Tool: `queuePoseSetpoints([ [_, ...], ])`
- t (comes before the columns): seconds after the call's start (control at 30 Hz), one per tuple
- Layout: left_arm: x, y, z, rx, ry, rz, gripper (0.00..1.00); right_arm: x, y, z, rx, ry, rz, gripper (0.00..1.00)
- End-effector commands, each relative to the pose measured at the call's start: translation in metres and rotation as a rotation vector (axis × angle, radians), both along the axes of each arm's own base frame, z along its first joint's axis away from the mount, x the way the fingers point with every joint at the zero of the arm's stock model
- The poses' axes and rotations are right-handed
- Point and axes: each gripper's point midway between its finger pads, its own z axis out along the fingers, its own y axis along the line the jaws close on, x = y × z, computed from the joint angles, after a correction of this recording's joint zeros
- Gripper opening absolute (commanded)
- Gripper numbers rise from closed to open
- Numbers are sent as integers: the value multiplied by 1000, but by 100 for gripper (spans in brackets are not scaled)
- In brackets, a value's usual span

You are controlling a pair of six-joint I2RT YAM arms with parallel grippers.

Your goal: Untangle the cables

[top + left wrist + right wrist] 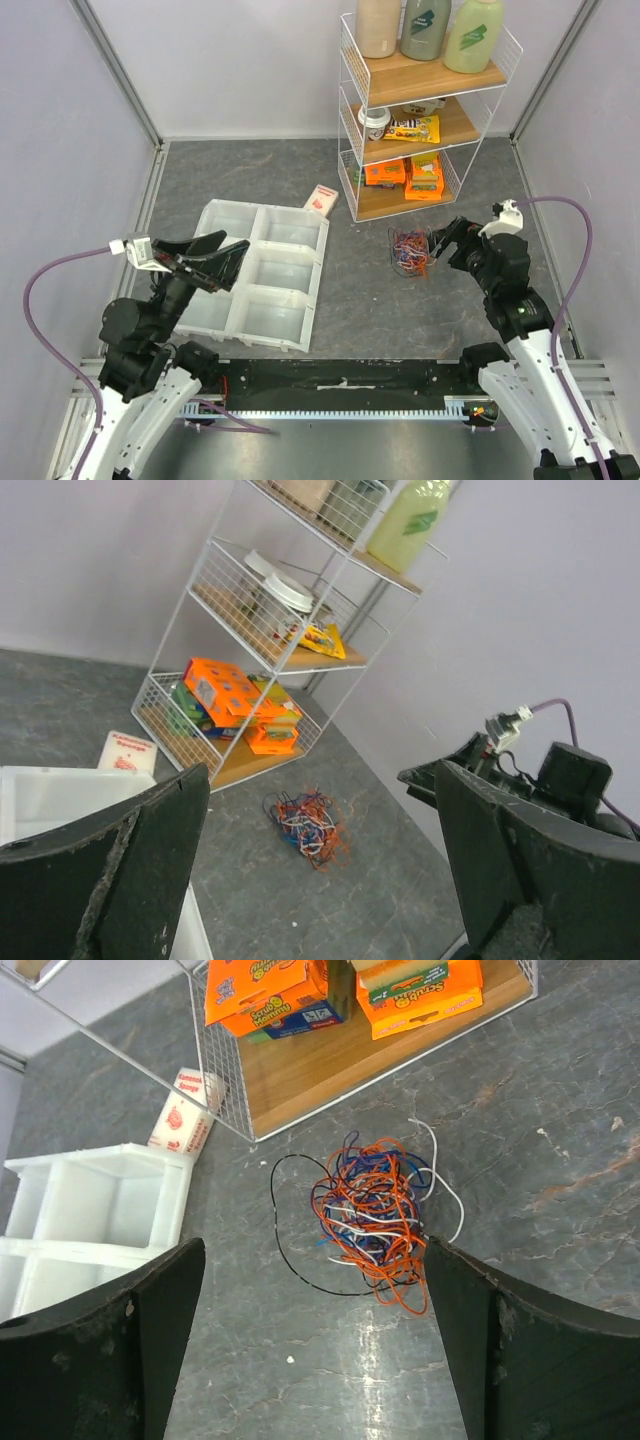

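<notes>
The cables [372, 1218] lie as one loose ball of orange, blue, white and dark wires on the grey table [370, 300]. They are just in front of the bottom shelf of the wire rack [350, 150] and well apart from the white tray [250, 265]. In the right wrist view a thin black wire makes a wide loop out of the left side of the ball, and a white wire sticks out at its upper right. The right gripper [440, 248] hovers close to the ball with its two fingers spread wide, and I see no touch with the wires. The left gripper [225, 258] hangs over the left part of the tray, well apart from the ball, fingers also spread wide and holding nothing. I judge that the task is at its first step, the approach for a first grasp, because no wire is separated yet. The next move probably calls for the right gripper to go down and pinch only one outer wire, perhaps the black loop. The left arm would need to come across and hold the rest, otherwise the whole ball may simply drag along.
</notes>
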Motion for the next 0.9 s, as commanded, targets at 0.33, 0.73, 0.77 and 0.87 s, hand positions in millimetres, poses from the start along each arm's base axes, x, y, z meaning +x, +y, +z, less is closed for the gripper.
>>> queuePoseSetpoints([
  [0.33,-13,-39,-60,217,181,-249,99,16,-14,-58,-156,323,-30,98],
  [0.73,-28,-61,-85,256,268,-428,99,63,-50,-113,-404,468,-106,96],
  [0.77,-29,-61,-85,256,268,-434,99,68,-48,-116,-413,467,-89,96],
  [0.87,-30,-65,-89,256,280,-460,99,77,-37,-125,-411,455,-14,91],
])
